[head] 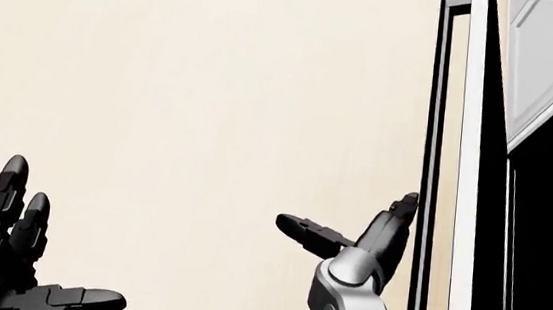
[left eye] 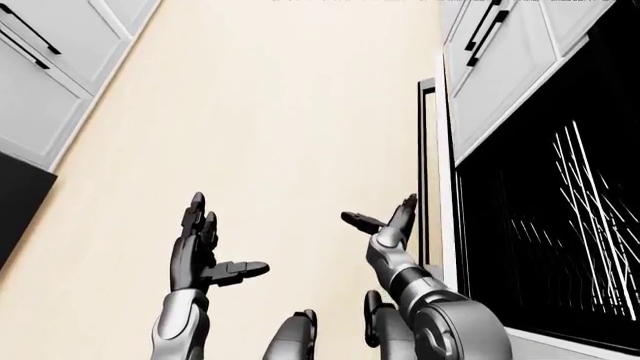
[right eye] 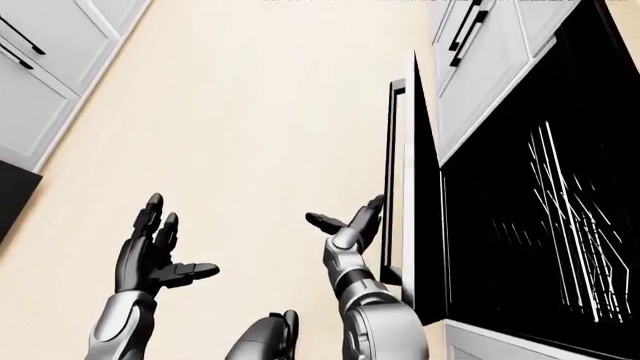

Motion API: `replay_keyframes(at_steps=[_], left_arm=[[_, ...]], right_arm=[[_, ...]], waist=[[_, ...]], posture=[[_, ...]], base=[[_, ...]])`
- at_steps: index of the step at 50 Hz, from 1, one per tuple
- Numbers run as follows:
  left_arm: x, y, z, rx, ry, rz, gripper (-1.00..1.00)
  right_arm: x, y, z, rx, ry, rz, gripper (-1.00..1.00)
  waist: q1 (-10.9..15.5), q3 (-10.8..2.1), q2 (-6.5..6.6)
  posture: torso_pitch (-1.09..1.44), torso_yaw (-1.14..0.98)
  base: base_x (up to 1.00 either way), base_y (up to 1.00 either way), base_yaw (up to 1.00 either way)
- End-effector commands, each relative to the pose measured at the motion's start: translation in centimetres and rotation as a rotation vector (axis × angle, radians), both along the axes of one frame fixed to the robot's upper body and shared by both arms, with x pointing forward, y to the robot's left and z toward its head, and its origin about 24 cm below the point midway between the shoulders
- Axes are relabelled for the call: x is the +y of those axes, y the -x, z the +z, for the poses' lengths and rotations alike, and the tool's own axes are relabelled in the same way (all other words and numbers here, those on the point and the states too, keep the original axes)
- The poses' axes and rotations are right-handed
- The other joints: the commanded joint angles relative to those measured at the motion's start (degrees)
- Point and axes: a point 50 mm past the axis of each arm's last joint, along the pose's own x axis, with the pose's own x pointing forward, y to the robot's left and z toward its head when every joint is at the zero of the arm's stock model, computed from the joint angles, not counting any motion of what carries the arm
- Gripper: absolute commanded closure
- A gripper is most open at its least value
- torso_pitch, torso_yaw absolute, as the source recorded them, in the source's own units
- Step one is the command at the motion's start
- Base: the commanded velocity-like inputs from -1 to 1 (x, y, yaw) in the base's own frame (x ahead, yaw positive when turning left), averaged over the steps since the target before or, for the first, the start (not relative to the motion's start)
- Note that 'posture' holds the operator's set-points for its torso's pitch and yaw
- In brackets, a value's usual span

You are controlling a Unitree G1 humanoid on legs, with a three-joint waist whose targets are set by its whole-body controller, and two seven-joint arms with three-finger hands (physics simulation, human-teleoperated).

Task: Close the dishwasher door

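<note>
The dishwasher door stands nearly upright and is seen edge-on along the right of the head view. Its long handle bar faces left. Behind it, in the right-eye view, is the dark dishwasher interior with its wire racks. My right hand is open, palm turned toward the door. Its fingertips reach the handle bar, though I cannot tell whether they press on it. At the lower left my left hand is open too, holds nothing and stays far from the door.
Beige floor fills the middle of the views. White cabinet fronts run along the upper left, with more cabinets above the dishwasher at the upper right. A dark appliance face sits at the left edge.
</note>
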Motion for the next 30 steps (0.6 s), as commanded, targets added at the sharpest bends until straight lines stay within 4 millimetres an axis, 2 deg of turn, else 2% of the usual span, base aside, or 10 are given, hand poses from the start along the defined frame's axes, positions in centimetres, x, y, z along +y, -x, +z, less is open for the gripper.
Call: replay_keyframes(at_steps=[1,30], left_arm=[[0.3,-0.1,1.4,-0.073,-0.020,0.007,-1.00],[0.4,0.0,1.5,-0.074,-0.020,0.011,-1.00]], right_arm=[[-2.0,-0.7,1.4,-0.072,0.011,-0.113,-1.00],[-5.3,0.0,0.5,-0.066,0.007,-0.203,-1.00]], waist=[[-0.8,-2.20,-0.17],[-0.9,-2.42,-0.49]], posture=[[0.57,0.00],[0.57,0.00]], base=[[0.00,0.00,0.00],[0.00,0.00,0.00]])
